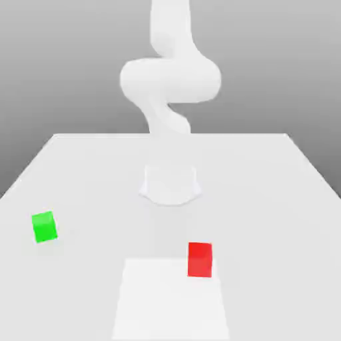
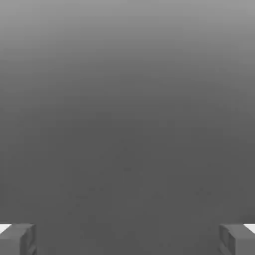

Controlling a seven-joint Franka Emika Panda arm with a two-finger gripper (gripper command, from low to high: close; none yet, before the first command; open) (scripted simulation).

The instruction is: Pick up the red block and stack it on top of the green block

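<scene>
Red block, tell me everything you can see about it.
The red block is a small, plain, matte cube of uniform bright red. It sits flat and upright on the white table, near the front, toward the exterior view's right, at the edge of a brighter white patch. Nothing touches it except the table; the green block lies well apart.

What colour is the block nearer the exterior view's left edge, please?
Green block, clearest in the exterior view.

A flat, pale white tabletop [image 1: 80,173] spreads beneath the tool and out past it to both sides of the exterior view. On it lies a brighter white rectangular patch [image 1: 170,300], nearest the camera.
</scene>
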